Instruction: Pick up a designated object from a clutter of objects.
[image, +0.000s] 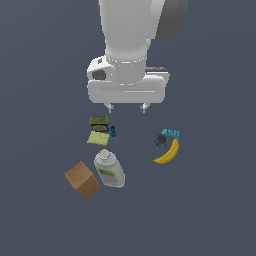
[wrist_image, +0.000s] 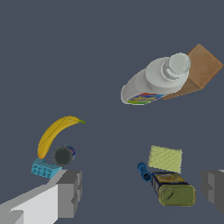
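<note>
The designated object, a tiny dark blue knobby piece (image: 113, 131) (wrist_image: 143, 170), lies right beside the olive-and-yellow flat box (image: 98, 129) (wrist_image: 171, 177). Around it is the clutter: a white jug with a green label (image: 109, 169) (wrist_image: 154, 80), a brown cardboard cube (image: 82, 179) (wrist_image: 197, 70), a yellow banana (image: 168, 153) (wrist_image: 54, 133), a cyan brick and a dark-topped can. My gripper (image: 126, 107) (wrist_image: 142, 192) hangs open above the floor, behind the clutter in the exterior view, with nothing between its fingers (wrist_image: 70, 192).
All items lie on a plain dark grey floor (image: 210, 210). The jug stands upright beside the cardboard cube. The banana, the cyan brick and the dark-topped can sit together toward the exterior view's right, apart from the box.
</note>
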